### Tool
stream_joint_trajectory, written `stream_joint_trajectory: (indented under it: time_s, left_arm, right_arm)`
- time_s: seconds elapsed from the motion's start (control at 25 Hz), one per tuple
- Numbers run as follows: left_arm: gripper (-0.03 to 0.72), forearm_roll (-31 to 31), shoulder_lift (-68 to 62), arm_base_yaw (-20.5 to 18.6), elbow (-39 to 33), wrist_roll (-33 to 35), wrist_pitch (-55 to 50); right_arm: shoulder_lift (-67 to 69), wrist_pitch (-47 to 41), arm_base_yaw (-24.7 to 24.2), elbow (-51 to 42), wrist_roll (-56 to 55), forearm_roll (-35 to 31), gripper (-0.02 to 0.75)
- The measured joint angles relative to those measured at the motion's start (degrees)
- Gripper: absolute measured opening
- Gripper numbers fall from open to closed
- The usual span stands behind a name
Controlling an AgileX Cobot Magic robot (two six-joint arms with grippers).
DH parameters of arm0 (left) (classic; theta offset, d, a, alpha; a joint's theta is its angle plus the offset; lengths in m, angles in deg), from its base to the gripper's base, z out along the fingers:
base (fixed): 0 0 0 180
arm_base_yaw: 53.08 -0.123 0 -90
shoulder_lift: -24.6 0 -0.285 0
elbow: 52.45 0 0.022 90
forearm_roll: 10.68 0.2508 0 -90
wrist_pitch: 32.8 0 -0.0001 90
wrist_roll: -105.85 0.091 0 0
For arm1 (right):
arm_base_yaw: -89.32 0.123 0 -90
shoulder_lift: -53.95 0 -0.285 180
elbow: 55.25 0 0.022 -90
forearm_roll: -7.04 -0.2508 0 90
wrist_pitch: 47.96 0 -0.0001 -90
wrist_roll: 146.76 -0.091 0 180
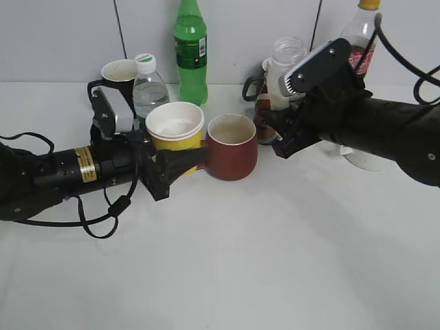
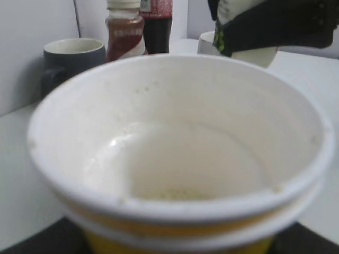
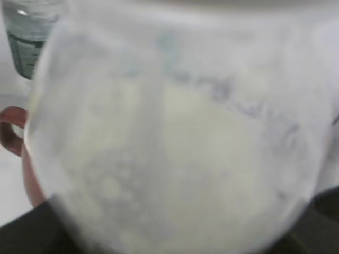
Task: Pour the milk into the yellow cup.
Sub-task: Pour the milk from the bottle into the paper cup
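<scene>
Left gripper is closed on the yellow cup, holding it upright just left of the red mug, the two nearly touching. The left wrist view shows the cup interior white with what appears to be a shallow pale layer at the bottom; whether that is milk or bare paper I cannot tell.

Right gripper sits behind and right of the mug, at the milk bottle. The right wrist view is filled by the bottle, blurred, with white liquid inside; the dark fingertips show at the lower corners, on both sides of it, and the framing indicates they are clamped on it. In the exterior view the bottle stands about upright, neck open, well apart from the cup.

Judgement: the step in hand is the bringing together of bottle and cup; pouring is not under way. The next move calls for carrying the bottle left over the mug, setting its neck above the cup mouth, then tilting slowly. The wide neck may release milk abruptly, and the mug directly beside the cup could catch a misdirected stream.
</scene>
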Motion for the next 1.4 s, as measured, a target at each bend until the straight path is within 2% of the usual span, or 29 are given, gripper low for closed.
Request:
stream_joint_trajectory:
  time_s: [0.2, 0.28, 0.52, 1.2, 1.4]
  left_arm:
    - [0.405, 0.12, 2.97, 2.53, 0.0, -1.24, -1.99]
    - [0.403, 0.24, 3.72, 5.03, 0.0, -1.52, -3.5]
    - [0.399, 0.35, 3.83, 8.12, 0.0, -2.76, -4.07]
    - [0.389, 0.52, 3.83, 8.56, 0.0, -2.8, -7.18]
    - [0.389, 2.5, 3.83, 8.56, 0.0, -2.8, -7.18]
  right_arm:
    - [-0.31, -9.12, 3.54, 5.66, 7.8, 2.03, 0.438]
    - [-0.31, -10.91, 4.39, 7.21, 11.17, 2.84, 0.438]
    - [-0.31, -12.86, 5.28, 8.71, 20.14, 6.17, 0.438]
    - [-0.31, -13.45, 5.28, 8.71, 43.28, 7.23, 0.438]
    - [-0.31, -13.4, 5.28, 8.71, 48.14, 7.23, 0.438]
